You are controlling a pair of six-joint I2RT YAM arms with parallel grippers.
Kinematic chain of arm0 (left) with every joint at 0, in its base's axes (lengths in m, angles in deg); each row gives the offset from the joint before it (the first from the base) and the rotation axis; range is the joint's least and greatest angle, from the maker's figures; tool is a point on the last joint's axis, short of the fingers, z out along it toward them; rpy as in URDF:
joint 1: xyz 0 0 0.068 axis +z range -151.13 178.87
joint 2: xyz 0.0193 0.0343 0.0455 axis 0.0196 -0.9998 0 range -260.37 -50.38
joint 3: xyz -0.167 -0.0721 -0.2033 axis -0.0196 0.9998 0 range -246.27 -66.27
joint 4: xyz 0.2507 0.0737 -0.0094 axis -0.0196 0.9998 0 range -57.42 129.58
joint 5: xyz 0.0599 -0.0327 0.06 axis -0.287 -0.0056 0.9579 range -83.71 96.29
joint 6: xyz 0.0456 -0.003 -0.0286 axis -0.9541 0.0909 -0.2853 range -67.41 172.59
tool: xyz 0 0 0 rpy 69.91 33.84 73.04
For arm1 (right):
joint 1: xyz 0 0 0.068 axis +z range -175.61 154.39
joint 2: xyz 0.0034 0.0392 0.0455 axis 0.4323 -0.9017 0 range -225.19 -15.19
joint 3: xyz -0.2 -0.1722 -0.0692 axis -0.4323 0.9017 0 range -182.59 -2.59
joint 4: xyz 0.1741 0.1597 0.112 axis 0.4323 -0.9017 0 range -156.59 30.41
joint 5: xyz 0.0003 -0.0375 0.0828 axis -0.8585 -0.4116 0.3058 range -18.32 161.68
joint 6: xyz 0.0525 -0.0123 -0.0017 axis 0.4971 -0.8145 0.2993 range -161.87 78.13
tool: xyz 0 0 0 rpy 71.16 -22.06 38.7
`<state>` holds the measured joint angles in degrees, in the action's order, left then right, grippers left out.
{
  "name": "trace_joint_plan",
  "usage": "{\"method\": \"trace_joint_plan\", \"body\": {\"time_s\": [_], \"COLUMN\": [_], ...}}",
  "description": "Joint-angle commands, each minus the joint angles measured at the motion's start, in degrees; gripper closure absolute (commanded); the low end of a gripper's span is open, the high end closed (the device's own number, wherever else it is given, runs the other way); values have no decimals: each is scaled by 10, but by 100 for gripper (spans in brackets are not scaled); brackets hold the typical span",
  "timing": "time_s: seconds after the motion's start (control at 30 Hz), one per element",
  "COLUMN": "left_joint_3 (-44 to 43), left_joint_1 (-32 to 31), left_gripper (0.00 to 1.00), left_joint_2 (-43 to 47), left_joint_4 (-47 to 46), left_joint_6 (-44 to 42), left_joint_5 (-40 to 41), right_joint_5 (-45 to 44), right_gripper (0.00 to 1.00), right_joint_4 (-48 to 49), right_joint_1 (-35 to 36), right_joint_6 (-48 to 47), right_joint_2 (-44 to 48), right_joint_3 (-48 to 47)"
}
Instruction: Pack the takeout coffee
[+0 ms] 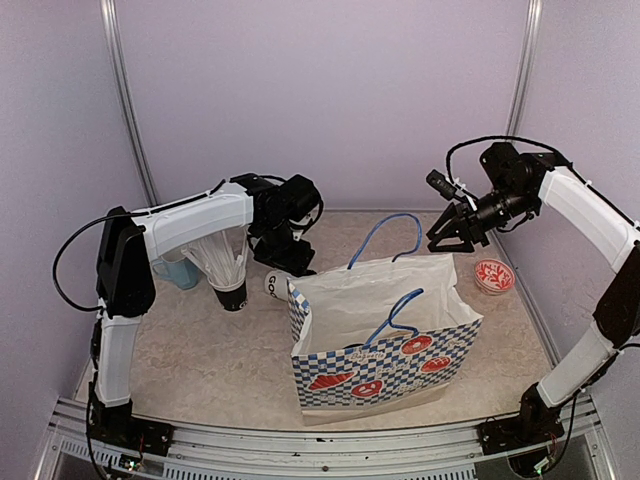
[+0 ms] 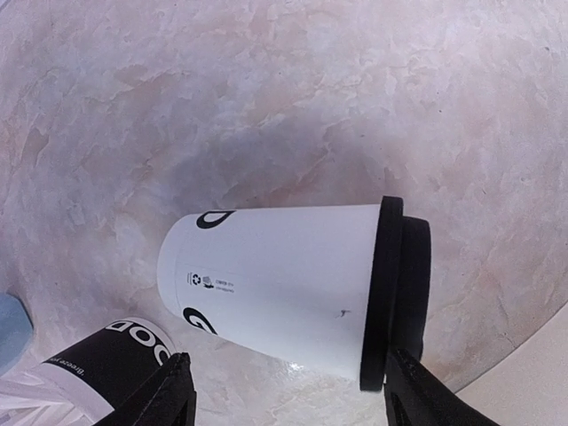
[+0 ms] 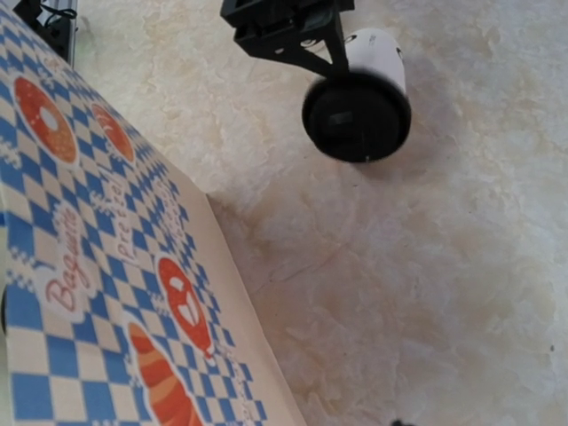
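A lidded white cup [image 2: 275, 284] is laid on its side just beside the bag [image 1: 380, 330]. Above it hovers the left gripper [image 2: 286, 362], spread wide and holding nothing.

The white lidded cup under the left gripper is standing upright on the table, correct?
No. The white cup lies on its side on the table, black lid on, under the left gripper. The left wrist view shows it.
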<state>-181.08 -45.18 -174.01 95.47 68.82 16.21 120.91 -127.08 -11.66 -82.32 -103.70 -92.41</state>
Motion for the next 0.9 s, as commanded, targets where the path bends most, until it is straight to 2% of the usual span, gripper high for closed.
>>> {"method": "trace_joint_plan", "body": {"time_s": [0.0,0.17,0.3,0.33,0.4,0.5,0.7,0.87], "left_joint_3": [-14,-17,-9,-9,-4,12,57,69], "left_joint_1": [4,-4,-3,-4,-8,-9,-12,-31], "left_gripper": [31,28,17,9,4,2,3,3], "left_joint_2": [8,17,10,8,1,4,24,19], "left_joint_4": [10,13,9,6,0,-12,-50,-84], "left_joint_6": [-7,-23,-60,-71,-91,-114,-160,-182], "left_joint_5": [-23,-7,38,42,54,63,-17,-26], "right_joint_5": [10,21,22,21,21,21,21,58], "right_gripper": [50,50,50,50,50,50,50,49], "right_joint_4": [-9,-15,-17,-17,-18,-21,-23,-50], "right_joint_1": [-5,-5,-5,-5,-5,-5,-5,-5], "right_joint_6": [-4,-4,-5,-5,-7,-8,-9,-12], "right_joint_2": [0,4,1,0,-5,-6,-3,-3], "right_joint_3": [-3,-18,-21,-21,-20,-22,-21,-58]}}
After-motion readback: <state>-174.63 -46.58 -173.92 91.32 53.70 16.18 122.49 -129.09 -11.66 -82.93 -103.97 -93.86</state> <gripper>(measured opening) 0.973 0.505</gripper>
